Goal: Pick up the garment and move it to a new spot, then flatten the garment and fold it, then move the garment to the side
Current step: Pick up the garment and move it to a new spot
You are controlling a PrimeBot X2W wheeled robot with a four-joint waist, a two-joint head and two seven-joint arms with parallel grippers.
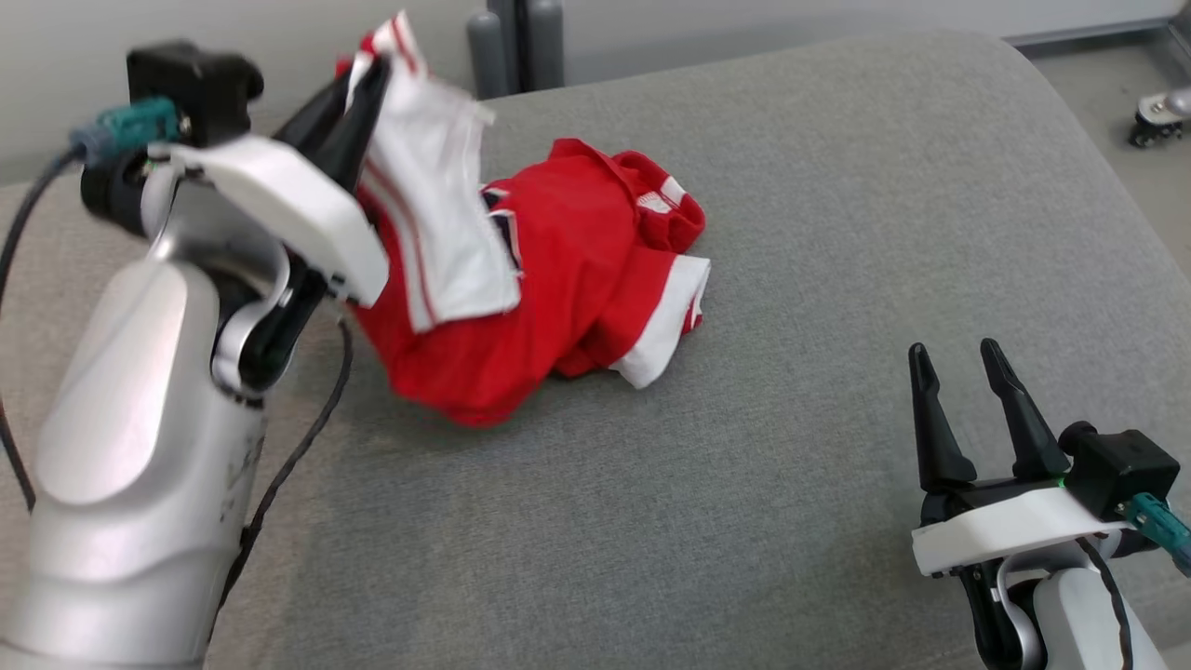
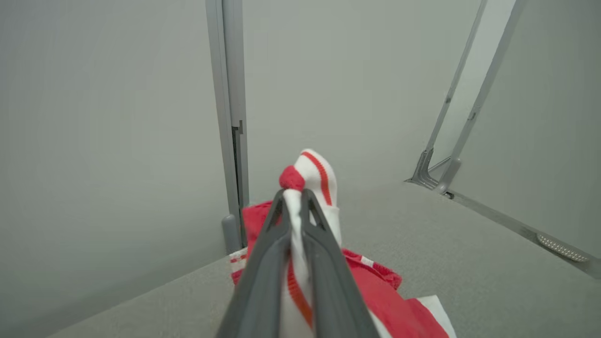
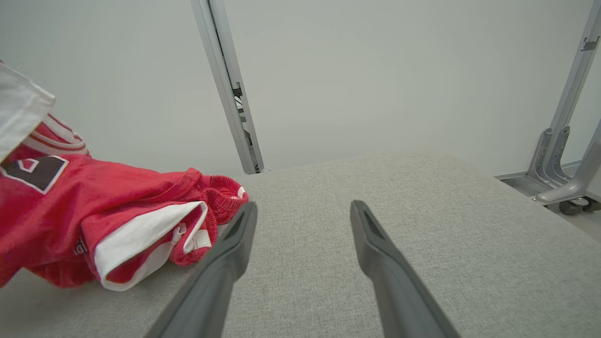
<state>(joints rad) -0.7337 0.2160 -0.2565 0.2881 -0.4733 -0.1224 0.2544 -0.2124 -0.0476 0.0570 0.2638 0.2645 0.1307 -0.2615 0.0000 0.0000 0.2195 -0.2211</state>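
Note:
The garment (image 1: 558,270) is a red and white jersey, crumpled on the grey cushioned surface (image 1: 791,233) left of centre. My left gripper (image 1: 368,70) is shut on a white, red-striped edge of it and holds that part lifted, while the rest still drags on the surface. In the left wrist view the dark fingers (image 2: 263,263) pinch the fabric, and the garment (image 2: 375,291) hangs below them. My right gripper (image 1: 958,358) stands open at the lower right, well clear of the cloth. The right wrist view shows the garment (image 3: 94,220) to the left of the open right gripper (image 3: 303,211).
Grey posts (image 1: 516,42) stand behind the surface's far edge. A caster wheel (image 1: 1154,116) sits on the floor at the far right. Metal frame legs (image 3: 558,159) rise past the surface's right side. A black cable (image 1: 298,447) hangs from my left arm.

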